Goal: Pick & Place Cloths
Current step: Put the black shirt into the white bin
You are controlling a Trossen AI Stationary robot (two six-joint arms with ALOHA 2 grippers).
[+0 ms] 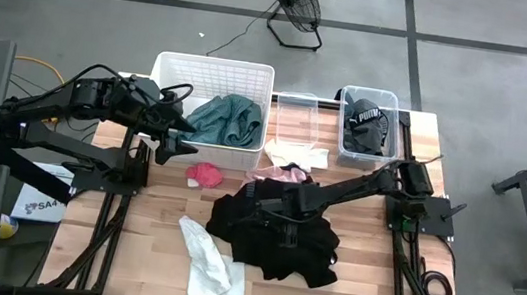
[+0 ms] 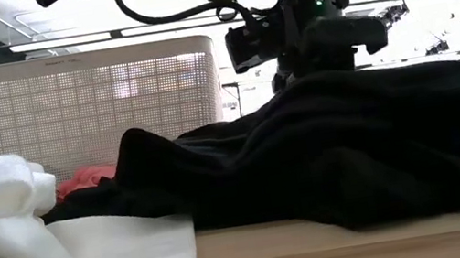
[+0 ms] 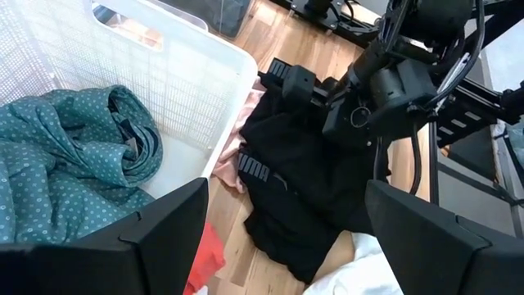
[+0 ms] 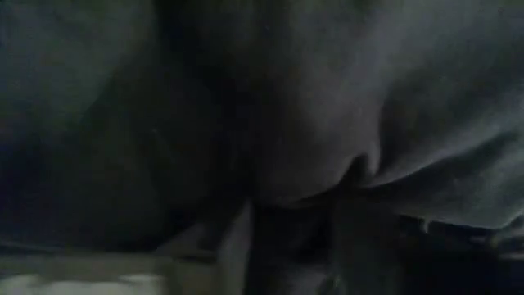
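White cloth (image 1: 207, 264): lay crumpled at the near edge of the table (image 1: 367, 286), left of centre, its upper end touching the black pile.
Black garment (image 1: 278, 232): was heaped in the middle of the table, just right of the white cloth.
Right gripper (image 1: 284, 218): was pressed down into the middle of the black garment; the right wrist view showed only dark fabric folds, so whether its fingers had closed on the cloth I cannot tell.
Red-pink cloth (image 1: 205, 174): sat on the wood between the black garment and the basket, apart from both.
Left gripper (image 1: 183, 145): hung above the basket's near-left corner, fingers (image 3: 155, 238) spread wide and holding nothing.
White basket (image 1: 175, 66): stood at the far left of the table with the teal-green cloth (image 1: 227, 120) bundled inside.
Clear tub (image 1: 298, 105): stood right of the basket, a pale cloth (image 1: 295, 155) spilling at its near side.
Far-right tub (image 1: 349, 96): held another black garment (image 1: 365, 123).
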